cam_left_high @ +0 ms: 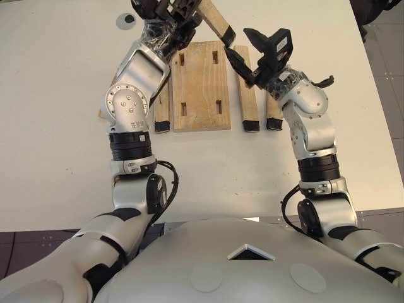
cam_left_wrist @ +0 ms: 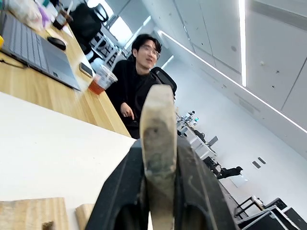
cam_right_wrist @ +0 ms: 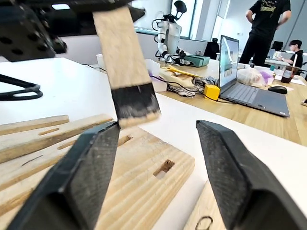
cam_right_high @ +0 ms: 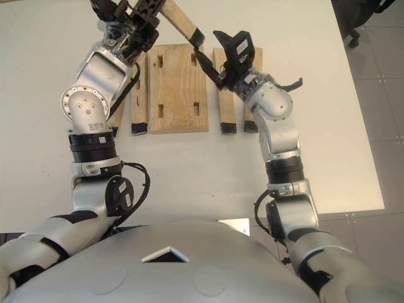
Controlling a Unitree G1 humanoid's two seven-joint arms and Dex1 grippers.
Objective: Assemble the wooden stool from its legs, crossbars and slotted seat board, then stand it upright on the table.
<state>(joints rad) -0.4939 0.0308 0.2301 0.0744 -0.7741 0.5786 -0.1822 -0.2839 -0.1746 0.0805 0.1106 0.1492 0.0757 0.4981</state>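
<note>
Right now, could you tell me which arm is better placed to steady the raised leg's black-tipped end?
Right, probably. The right claw is open, with the leg's black tip close by it above the seat board; the left claw is shut on the leg farther up.

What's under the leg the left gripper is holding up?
The leg's black-capped end hangs over the slotted seat board's far right corner, beside the open right gripper. It does not touch the board. The leg's other end sticks out past the left gripper's fingers.
</note>
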